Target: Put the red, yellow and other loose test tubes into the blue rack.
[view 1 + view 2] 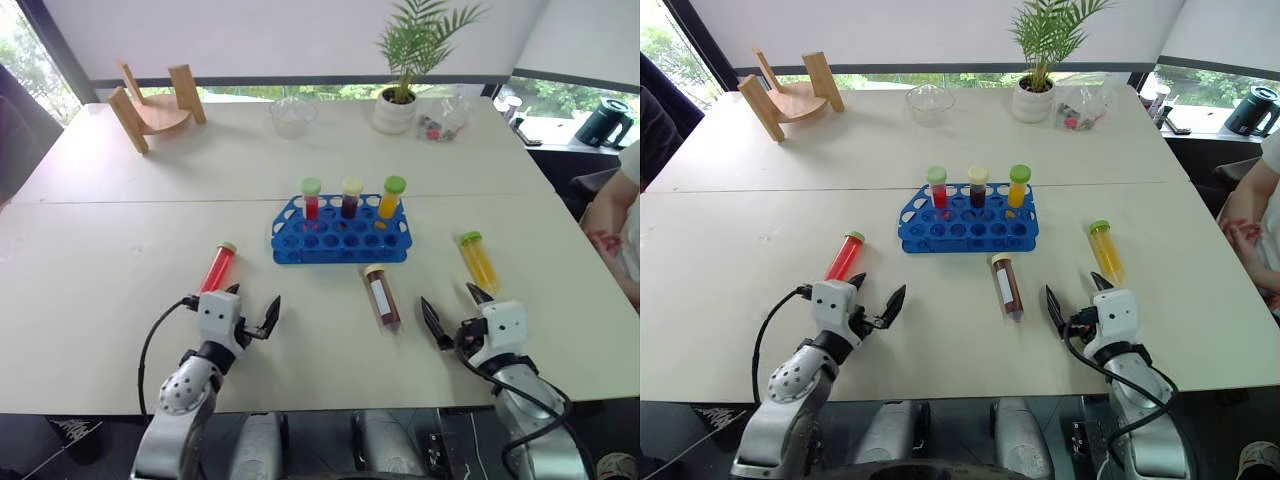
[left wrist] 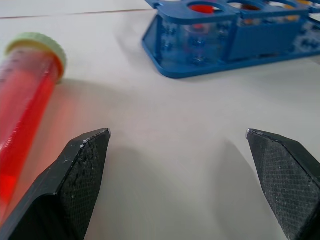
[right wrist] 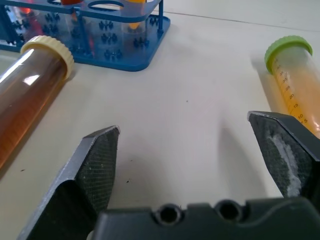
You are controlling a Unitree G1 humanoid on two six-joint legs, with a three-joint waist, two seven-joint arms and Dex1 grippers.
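Test tubes lie loose on your counter (image 1: 120, 230) around the blue rack (image 1: 342, 238): the red tube (image 1: 217, 268) off its near-left corner, the brown tube (image 1: 381, 296) just in front of it, the yellow tube (image 1: 478, 262) off to its right. Three capped tubes stand upright in the rack's back row. Your left end effector (image 1: 252, 312) and right end effector (image 1: 452, 312) are both spread wide, holding nothing.

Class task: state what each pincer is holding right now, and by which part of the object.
Nothing is held. The left pincer and right pincer both stand open over bare table, with the red tube and yellow tube lying loose.
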